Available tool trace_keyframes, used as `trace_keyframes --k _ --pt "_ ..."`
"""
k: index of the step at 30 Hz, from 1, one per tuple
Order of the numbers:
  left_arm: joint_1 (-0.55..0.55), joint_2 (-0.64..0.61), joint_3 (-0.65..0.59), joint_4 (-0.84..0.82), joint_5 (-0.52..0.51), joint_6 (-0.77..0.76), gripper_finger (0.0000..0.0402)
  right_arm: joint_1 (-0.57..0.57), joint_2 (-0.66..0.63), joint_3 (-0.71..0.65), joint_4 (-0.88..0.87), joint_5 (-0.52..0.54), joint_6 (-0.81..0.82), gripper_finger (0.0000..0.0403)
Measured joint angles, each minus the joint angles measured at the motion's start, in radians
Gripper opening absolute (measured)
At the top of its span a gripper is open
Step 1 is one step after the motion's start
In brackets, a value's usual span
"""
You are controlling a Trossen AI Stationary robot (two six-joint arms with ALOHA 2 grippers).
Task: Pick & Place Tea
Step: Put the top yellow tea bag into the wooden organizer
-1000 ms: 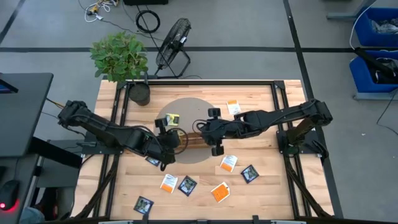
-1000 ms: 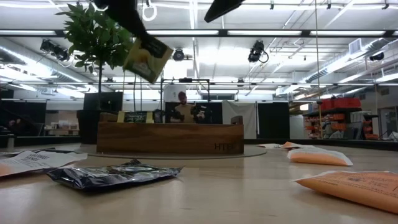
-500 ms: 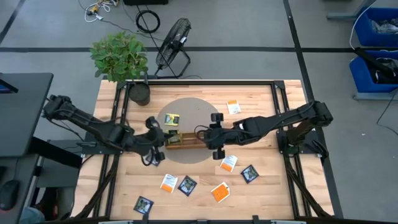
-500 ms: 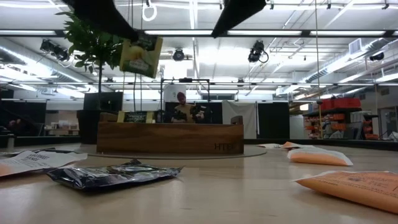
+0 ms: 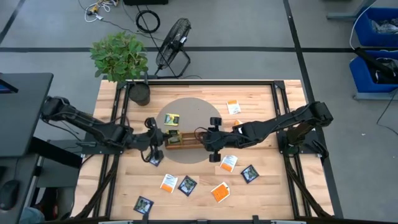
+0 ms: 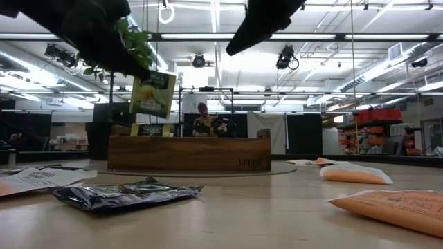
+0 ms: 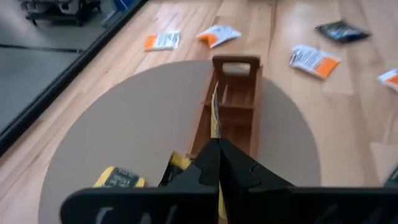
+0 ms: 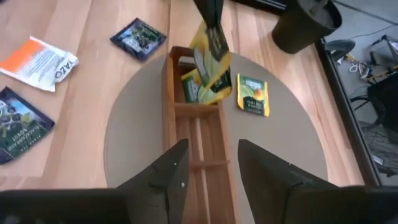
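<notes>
The yellow sachet [image 6: 152,94] hangs lower than half a second ago, now just above the left end of the tray [image 6: 188,153], and the left arm has barely shifted along the tray since then. The left tool [image 5: 163,137] is clamped together on the sachet's top edge, over the tray's end compartment, where another yellow sachet [image 8: 191,87] already stands. The right tool [image 5: 206,138], its fingers [image 8: 163,174] apart and holding nothing, has barely moved along the tray and hovers over its other end. The tray lies across the round mat [image 5: 193,112]; a third yellow sachet [image 5: 171,119] lies flat on the mat just beyond the tray. Orange sachets [image 5: 229,163] and navy sachets [image 5: 187,185] are scattered on the counter [image 5: 261,186] on the tray's near side, one navy sachet close by its left end.
</notes>
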Motion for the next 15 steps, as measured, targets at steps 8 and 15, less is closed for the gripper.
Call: trace_keyframes --k 8,15 --pt "0.075 -0.002 -0.099 0.205 0.146 0.061 0.0002 0.0 0.0 0.0 0.018 -0.001 -0.011 0.0146" --pt "0.108 -0.002 -0.131 0.207 0.186 0.078 0.0002 0.004 0.0 0.0 0.014 -0.001 -0.011 0.0146"
